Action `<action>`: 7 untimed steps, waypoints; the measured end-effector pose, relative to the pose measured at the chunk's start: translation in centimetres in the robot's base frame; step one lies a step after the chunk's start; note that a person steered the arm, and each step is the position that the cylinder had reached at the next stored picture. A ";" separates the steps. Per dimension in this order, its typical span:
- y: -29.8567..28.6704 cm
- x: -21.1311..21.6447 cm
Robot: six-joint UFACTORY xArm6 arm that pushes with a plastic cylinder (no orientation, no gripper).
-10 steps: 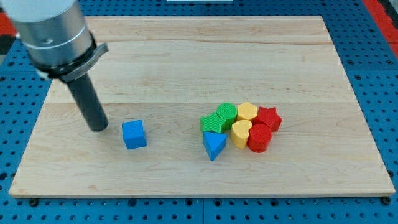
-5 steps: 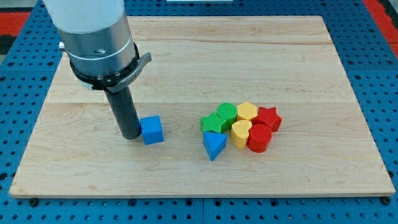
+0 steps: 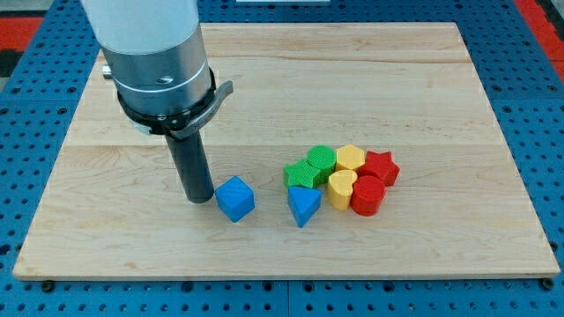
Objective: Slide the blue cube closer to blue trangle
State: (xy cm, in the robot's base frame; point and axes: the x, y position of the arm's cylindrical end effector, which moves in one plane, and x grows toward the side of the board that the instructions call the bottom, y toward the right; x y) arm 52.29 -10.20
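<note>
The blue cube (image 3: 235, 199) sits on the wooden board (image 3: 282, 132), turned a little, left of centre. My tip (image 3: 200, 198) stands right beside the cube's left side, touching or nearly touching it. The blue triangle (image 3: 303, 207) lies to the cube's right, with a gap of about one block width between them. The triangle rests at the lower left of a cluster of blocks.
The cluster to the triangle's right holds a green star (image 3: 301, 174), a green round block (image 3: 322, 161), a yellow hexagon block (image 3: 351, 158), a yellow heart (image 3: 341, 187), a red star (image 3: 381, 166) and a red cylinder (image 3: 367, 195). A blue pegboard surrounds the board.
My tip moved right from the board's left, met the blue cube and pushed it right and slightly down toward the blue triangle. The cube also rotated a little.
</note>
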 end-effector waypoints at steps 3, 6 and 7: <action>3.0 3.0; 4.2 1.9; 6.5 2.1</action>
